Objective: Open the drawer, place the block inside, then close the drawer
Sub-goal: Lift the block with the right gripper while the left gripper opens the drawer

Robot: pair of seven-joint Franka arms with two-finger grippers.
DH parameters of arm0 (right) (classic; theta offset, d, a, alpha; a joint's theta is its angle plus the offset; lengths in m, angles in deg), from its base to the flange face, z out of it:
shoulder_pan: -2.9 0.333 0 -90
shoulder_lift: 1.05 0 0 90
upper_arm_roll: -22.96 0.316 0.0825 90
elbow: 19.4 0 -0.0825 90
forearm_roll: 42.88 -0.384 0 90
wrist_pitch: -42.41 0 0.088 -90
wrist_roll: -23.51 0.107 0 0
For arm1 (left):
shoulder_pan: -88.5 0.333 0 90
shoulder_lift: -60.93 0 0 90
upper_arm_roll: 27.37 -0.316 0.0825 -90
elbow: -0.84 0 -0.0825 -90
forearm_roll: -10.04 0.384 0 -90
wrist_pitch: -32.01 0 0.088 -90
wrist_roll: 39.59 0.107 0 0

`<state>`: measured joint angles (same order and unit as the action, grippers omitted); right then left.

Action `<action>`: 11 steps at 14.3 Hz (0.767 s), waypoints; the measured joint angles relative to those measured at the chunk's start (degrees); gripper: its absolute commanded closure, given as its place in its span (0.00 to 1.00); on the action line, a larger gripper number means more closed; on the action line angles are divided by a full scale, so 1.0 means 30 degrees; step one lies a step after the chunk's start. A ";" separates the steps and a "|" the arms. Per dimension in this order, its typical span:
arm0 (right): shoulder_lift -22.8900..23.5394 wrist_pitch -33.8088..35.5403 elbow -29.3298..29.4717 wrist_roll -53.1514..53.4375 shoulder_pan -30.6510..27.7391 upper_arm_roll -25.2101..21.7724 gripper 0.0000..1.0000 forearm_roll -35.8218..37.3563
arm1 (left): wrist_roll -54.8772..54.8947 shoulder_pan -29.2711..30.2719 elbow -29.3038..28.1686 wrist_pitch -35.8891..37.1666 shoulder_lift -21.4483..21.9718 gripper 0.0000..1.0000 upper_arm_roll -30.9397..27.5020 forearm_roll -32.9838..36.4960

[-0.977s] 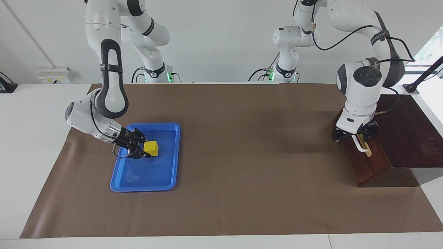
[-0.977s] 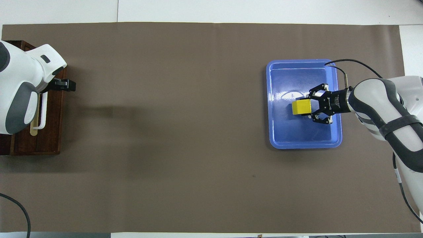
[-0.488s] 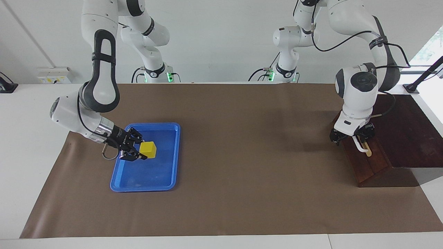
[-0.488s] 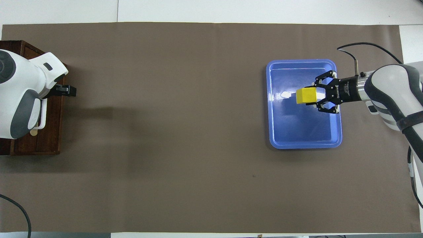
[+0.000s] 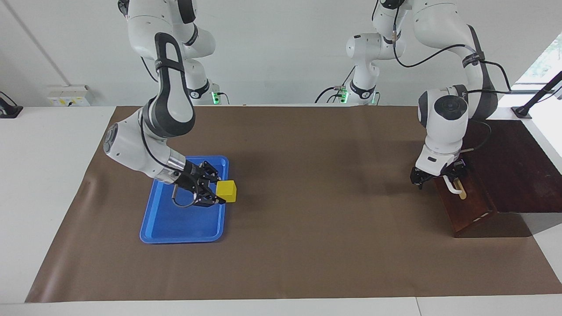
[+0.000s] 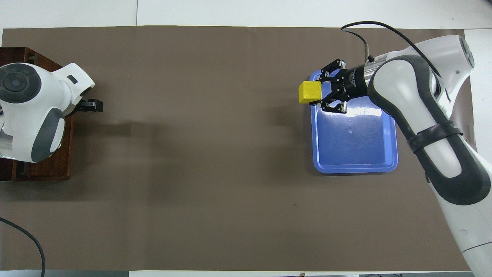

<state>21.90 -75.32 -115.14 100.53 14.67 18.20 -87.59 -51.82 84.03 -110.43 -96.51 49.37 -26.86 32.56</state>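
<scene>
A wide stretch of bare brown mat (image 5: 325, 228) lies open between the blue tray (image 5: 175, 226) at the right arm's end of the table and the drawer (image 5: 465, 206) at the left arm's end, with nothing standing on it. The right gripper (image 5: 215, 193), clamped on the yellow block (image 5: 226, 191), hangs over the tray's edge at the mouth of that stretch. The left gripper (image 5: 432, 177), fingers apart, crowds the drawer's handle (image 5: 452, 186).

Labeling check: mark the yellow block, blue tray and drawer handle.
yellow block (image 5: 226, 191), facing view, front face.
blue tray (image 6: 355, 168), overhead view, rim nearest the robots.
drawer handle (image 5: 453, 187), facing view, white bar.
</scene>
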 measured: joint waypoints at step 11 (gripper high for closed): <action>0.1221 -0.1969 0.2683 0.6307 0.4584 0.0004 1.00 0.0431 | -0.2944 -0.2939 0.0058 0.0051 -0.0007 0.00 0.0126 -0.0776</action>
<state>25.57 -81.23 -107.09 119.45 28.42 18.22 -86.29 -60.65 75.21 -110.25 -96.35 49.35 -26.49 30.23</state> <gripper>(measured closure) 0.449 0.000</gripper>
